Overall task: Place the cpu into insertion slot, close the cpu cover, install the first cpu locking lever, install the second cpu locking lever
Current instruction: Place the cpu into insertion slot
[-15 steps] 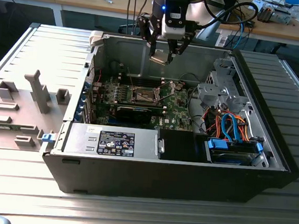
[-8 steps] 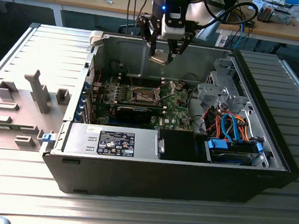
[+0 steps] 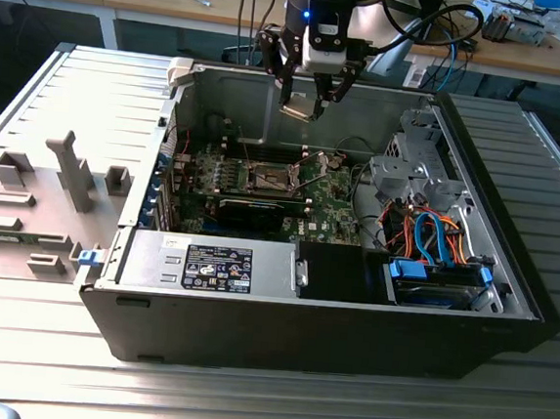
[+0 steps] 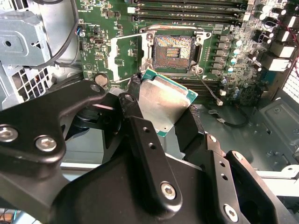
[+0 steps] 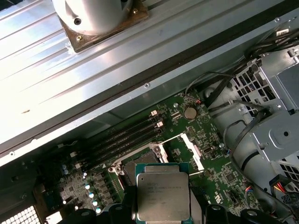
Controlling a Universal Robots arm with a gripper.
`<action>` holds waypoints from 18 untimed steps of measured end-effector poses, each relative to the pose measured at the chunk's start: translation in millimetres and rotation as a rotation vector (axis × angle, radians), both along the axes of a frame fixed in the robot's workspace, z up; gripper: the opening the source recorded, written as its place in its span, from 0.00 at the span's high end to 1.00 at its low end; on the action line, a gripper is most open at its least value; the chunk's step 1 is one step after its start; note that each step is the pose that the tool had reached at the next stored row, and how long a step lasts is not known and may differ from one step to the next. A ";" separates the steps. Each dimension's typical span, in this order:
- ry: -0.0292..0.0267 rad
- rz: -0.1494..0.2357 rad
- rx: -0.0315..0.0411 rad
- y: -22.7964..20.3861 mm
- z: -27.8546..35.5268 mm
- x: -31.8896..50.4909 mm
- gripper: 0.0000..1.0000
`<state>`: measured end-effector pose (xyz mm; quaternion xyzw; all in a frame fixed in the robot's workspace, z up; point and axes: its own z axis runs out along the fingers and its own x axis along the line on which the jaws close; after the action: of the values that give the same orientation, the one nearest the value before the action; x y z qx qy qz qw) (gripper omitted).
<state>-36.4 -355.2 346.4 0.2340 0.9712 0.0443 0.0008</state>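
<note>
My gripper (image 3: 303,100) hangs above the open computer case, shut on the cpu (image 3: 298,110). In the second wrist view the cpu (image 4: 163,99) is a thin square chip with a silver top and green rim, clamped by its edges between the black fingers (image 4: 135,109). The insertion slot (image 4: 174,46) lies open on the green board just beyond the chip, its dark contact field bare. The cpu cover (image 4: 120,58) is swung back beside the slot. A thin locking lever (image 4: 209,89) sticks out loose at the slot's corner. In the first wrist view the cpu (image 5: 163,196) hides part of the insertion slot (image 5: 142,161).
Long memory slots (image 4: 191,8) run beside the socket. A long black card (image 3: 250,210) crosses the board. A metal drive cage (image 3: 411,172) and orange and blue cables (image 3: 434,238) fill the exterior view's right. The power supply (image 3: 211,265) sits in front. Grey fixtures (image 3: 68,166) stand outside the case.
</note>
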 end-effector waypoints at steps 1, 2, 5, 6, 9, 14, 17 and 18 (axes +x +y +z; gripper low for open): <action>0.0000 0.000 0.0000 0.0 0.0 0.0 0.46; 0.0000 -0.001 0.0000 0.0 0.0 0.0 0.46; 0.0000 -0.002 0.0000 0.0 0.0 0.0 0.46; 0.0000 -0.003 0.0001 0.0 0.0 0.0 0.46; 0.0000 -0.004 0.0000 0.0 0.0 0.0 0.46; 0.0000 -0.007 0.0000 0.0 0.0 0.0 0.46; 0.0000 -0.009 0.0000 0.0 0.0 0.0 0.46; 0.0000 -0.009 0.0000 0.0 0.0 0.0 0.46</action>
<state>-36.4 -355.2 346.4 0.2386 0.9701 0.0443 0.0010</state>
